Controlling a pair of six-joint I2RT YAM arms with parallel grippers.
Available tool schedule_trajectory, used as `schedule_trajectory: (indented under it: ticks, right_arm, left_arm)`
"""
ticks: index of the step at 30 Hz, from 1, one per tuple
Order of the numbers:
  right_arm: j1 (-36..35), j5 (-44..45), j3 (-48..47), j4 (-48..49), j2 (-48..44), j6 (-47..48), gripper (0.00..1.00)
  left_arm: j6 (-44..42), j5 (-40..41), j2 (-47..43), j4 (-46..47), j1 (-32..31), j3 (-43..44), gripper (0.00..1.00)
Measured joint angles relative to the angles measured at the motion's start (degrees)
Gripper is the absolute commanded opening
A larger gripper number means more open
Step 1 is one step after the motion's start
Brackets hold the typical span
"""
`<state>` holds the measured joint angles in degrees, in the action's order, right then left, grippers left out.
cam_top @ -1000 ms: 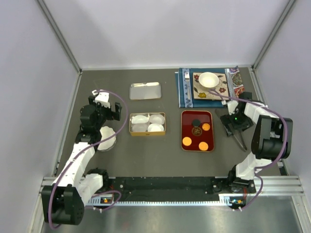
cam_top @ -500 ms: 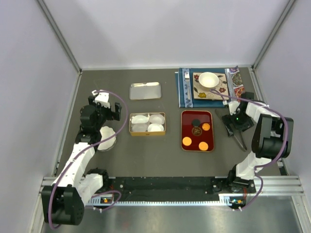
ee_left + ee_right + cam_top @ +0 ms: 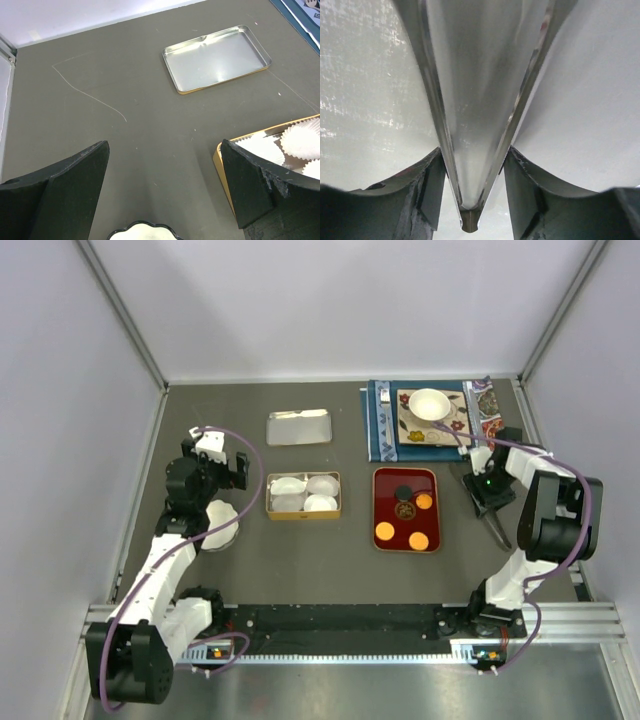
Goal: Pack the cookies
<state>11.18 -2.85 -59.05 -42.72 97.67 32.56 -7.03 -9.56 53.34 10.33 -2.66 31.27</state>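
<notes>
Three orange cookies (image 3: 425, 501) (image 3: 385, 531) (image 3: 419, 539) lie in the red tray (image 3: 380, 480), with one dark round piece (image 3: 405, 510) near its far end. To the tray's right, my right gripper (image 3: 487, 490) (image 3: 472, 165) points down at the table, its jaws pressed on both arms of a pair of metal tongs (image 3: 470, 125) (image 3: 497, 528) near their hinge. My left gripper (image 3: 235, 470) (image 3: 165, 185) stands wide open over bare table at the left, holding nothing.
A gold tin (image 3: 304, 514) (image 3: 220, 157) with white paper cups sits left of the tray. Behind it lies its silver lid (image 3: 299, 427) (image 3: 217, 58). A white scalloped dish (image 3: 220, 523) (image 3: 142, 232) lies under the left arm. At the back right is a blue mat with a white bowl (image 3: 429, 404).
My right gripper's jaws have closed in from wide open onto the tongs. The left arm has not moved.
</notes>
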Motion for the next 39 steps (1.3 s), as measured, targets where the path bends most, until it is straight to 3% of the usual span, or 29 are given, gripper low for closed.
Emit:
schedule_trajectory:
  ticks: [5, 17, 33, 39]
  right_arm:
    - [0.2, -0.3, 0.0, 0.5, -0.2, -0.2, 0.31]
    - [0.2, -5.6, -2.0, -2.1, -10.9, -2.8, 0.27]
    - [-0.5, -9.9, -12.2, -11.7, -22.9, -5.2, 0.46]
    - [-2.8, -11.0, -12.3, -14.5, -26.9, -5.4, 0.47]
  left_arm:
    - [0.0, 0.0, 0.0, 0.0, 0.0, 0.0, 0.99]
    - [0.0, 0.0, -1.7, -0.5, 0.0, 0.0, 0.99]
    - [-0.2, 0.0, -3.1, -1.6, 0.0, 0.0, 0.99]
    - [-0.2, -0.1, -3.1, -1.8, 0.0, 0.0, 0.99]
